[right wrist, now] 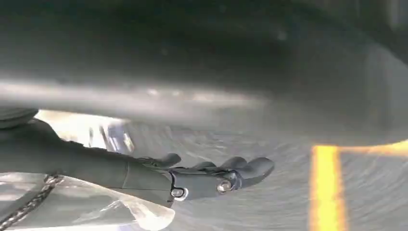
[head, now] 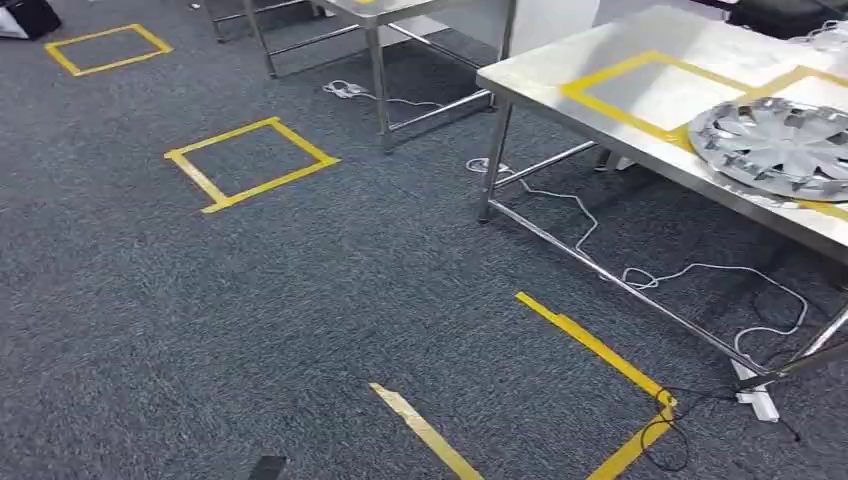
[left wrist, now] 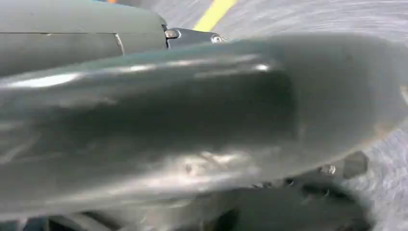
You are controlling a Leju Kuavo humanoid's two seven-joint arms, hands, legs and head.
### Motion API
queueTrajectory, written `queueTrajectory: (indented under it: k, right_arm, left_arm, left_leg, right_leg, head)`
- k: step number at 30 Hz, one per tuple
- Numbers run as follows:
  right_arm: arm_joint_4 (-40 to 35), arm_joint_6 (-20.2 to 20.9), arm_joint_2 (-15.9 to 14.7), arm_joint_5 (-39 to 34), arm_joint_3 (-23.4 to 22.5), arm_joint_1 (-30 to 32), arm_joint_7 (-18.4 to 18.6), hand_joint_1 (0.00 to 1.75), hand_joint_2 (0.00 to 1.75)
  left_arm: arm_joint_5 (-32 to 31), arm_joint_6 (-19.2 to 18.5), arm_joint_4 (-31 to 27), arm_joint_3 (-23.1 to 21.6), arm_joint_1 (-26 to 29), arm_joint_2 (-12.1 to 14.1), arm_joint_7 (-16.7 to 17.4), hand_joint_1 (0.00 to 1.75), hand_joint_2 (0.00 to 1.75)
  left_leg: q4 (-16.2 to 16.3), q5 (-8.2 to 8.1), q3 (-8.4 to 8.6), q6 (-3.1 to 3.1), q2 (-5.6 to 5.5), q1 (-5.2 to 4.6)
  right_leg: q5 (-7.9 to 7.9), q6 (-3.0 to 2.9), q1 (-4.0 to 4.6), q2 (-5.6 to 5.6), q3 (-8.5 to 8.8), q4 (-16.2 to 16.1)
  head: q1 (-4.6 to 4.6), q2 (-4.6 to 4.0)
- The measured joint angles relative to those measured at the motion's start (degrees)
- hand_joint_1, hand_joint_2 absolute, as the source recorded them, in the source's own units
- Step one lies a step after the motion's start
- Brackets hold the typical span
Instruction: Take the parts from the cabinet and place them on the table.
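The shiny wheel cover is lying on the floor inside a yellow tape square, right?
Not quite. The wheel cover is not on the floor. It lies on the metal table, over the yellow tape lines marked on the tabletop. The head view shows this. The yellow tape square on the carpet has nothing in it.

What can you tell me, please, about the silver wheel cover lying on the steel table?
The silver wheel cover is a round, shiny disc, plastic or metal by its look, with angular spokes fanning out from a small centre hub. It lies flat, face up, on the brushed steel table at the right of the head view, overlapping the yellow tape rectangles marked on the tabletop. The picture's edge cuts off its right side. Only the tabletop touches it.
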Motion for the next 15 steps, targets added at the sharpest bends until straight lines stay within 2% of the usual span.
queueTrajectory:
  k: [1,2,3,4,5,6,7,8,9,10,11,12,13,14,15]
  right_arm:
    - [0.02,1.68,-0.09,1.26,1.86,-0.09,0.28,0.00,0.00]
    - [0.04,2.51,-0.37,1.89,3.12,-0.10,0.74,0.00,0.00]
    - [0.09,3.37,-0.48,2.63,4.25,-0.23,1.09,0.00,0.00]
    - [0.13,3.62,-0.57,2.99,5.09,-0.27,1.35,0.00,0.00]
    - [0.13,3.71,-0.77,3.20,5.87,-0.31,1.62,0.00,0.00]
    - [0.13,3.84,-0.81,3.25,6.42,-0.46,1.68,0.00,0.00]
    - [0.13,3.82,-0.85,3.25,6.92,-0.59,1.57,0.00,0.00]
    - [0.13,3.70,-1.01,3.22,7.16,-0.50,1.24,0.00,0.00]
    - [0.15,3.57,-1.25,3.18,7.36,-0.19,0.89,0.00,0.00]
    - [0.26,3.55,-1.51,3.20,7.53,0.23,0.70,0.00,0.00]
    - [0.28,3.60,-1.53,3.20,7.66,0.20,0.74,0.00,0.00]
    - [0.28,3.38,-1.59,2.79,7.71,0.19,1.16,0.00,0.00]
    - [0.28,2.19,-1.59,1.08,7.62,0.42,1.57,0.00,0.00]
    - [0.24,0.18,-1.36,-2.20,6.88,0.57,1.70,0.00,0.00]
    - [0.22,-1.64,-1.16,-5.03,5.71,0.66,1.59,0.00,0.00]
  left_arm:
    - [0.39,0.22,0.00,0.96,-2.64,0.85,1.66,0.00,0.00]
    - [0.67,0.19,0.00,1.26,-5.10,1.44,2.40,0.00,0.00]
    - [1.11,-0.09,0.00,1.72,-7.04,2.25,2.68,0.00,0.00]
    - [1.18,-0.33,0.00,2.18,-8.28,2.69,2.72,0.00,0.00]
    - [1.22,-0.70,0.00,2.57,-9.04,3.26,2.68,0.00,0.00]
    - [1.28,-1.01,0.00,2.88,-9.36,3.76,2.33,0.00,0.00]
    - [1.28,-1.51,0.00,3.31,-9.49,4.06,1.98,0.00,0.00]
    - [1.33,-2.02,0.00,3.60,-9.50,4.39,1.58,0.00,0.00]
    - [1.37,-2.52,0.00,3.84,-9.49,4.54,1.08,0.00,0.00]
    - [1.35,-3.00,0.00,4.04,-9.60,4.63,0.82,0.00,0.00]
    - [1.15,-3.59,0.00,4.15,-9.64,4.87,0.73,0.00,0.00]
    - [0.32,-3.94,0.00,4.21,-9.40,4.89,0.67,0.00,0.00]
    - [-1.63,-3.83,0.02,4.15,-9.10,4.20,0.84,0.00,0.00]
    - [-4.90,-3.85,0.02,3.37,-8.39,3.43,0.81,0.00,0.00]
    - [-7.36,-3.96,0.09,2.22,-6.46,2.40,-1.07,0.00,0.00]
  left_leg:
    - [0.00,0.29,-0.40,0.43,-0.91,0.05]
    - [0.00,0.49,-0.71,0.70,-1.96,0.01]
    - [0.01,0.62,-0.89,0.80,-2.81,-0.07]
    - [0.02,0.66,-0.91,0.81,-3.43,-0.15]
    - [0.03,0.73,-0.83,0.71,-4.10,-0.21]
    - [0.09,0.72,-0.73,0.69,-4.58,-0.24]
    - [0.13,0.71,-0.64,0.67,-5.21,-0.24]
    - [0.14,0.71,-0.55,0.57,-5.86,-0.23]
    - [0.14,0.70,-0.67,0.41,-6.50,-0.14]
    - [0.52,0.69,-1.13,-0.09,-7.18,-0.48]
    - [0.72,0.89,-1.73,-0.48,-7.94,-0.25]
    - [0.63,1.21,-2.15,-0.98,-8.47,-0.01]
    - [0.51,1.45,-2.33,-1.37,-9.34,0.22]
    - [0.48,1.44,-2.54,-1.69,-10.15,-0.06]
    - [1.24,0.73,-2.44,-1.74,-7.63,-0.14]
  right_leg:
    - [-2.14,-0.03,-0.13,2.47,-1.54,3.27]
    - [-4.49,-0.04,-0.21,3.90,-3.91,8.30]
    - [-6.49,-0.06,-0.21,4.58,-6.51,13.55]
    - [-7.43,-0.09,-0.19,4.81,-8.41,17.17]
    - [-6.96,-0.12,-0.20,4.87,-9.24,18.25]
    - [-5.18,-0.22,-0.20,4.87,-8.76,16.69]
    - [-2.19,-0.36,-0.22,5.01,-7.05,12.46]
    - [0.69,-0.58,-0.30,5.81,-4.91,7.43]
    - [2.95,-0.71,-0.51,8.55,-3.11,2.98]
    - [2.74,-0.96,-0.82,11.72,-2.53,1.19]
    - [2.11,-0.80,-0.95,11.06,-1.56,-0.19]
    - [2.13,-0.84,-0.74,10.60,-1.91,0.25]
    - [2.17,-0.92,-0.61,9.95,-1.91,0.28]
    - [2.36,-1.23,-0.93,9.03,-1.56,-0.14]
    - [2.51,-1.53,-1.08,7.96,-1.24,-0.52]
  head:
    - [0.15,0.00]
    - [0.19,0.00]
    - [0.17,0.00]
    - [0.22,0.00]
    - [0.13,0.00]
    - [0.17,0.00]
    - [0.13,0.00]
    - [0.17,0.00]
    - [0.24,0.00]
    - [0.13,-0.02]
    - [0.15,0.00]
    - [0.00,0.00]
    - [0.15,0.00]
    - [0.08,0.00]
    - [0.11,0.00]
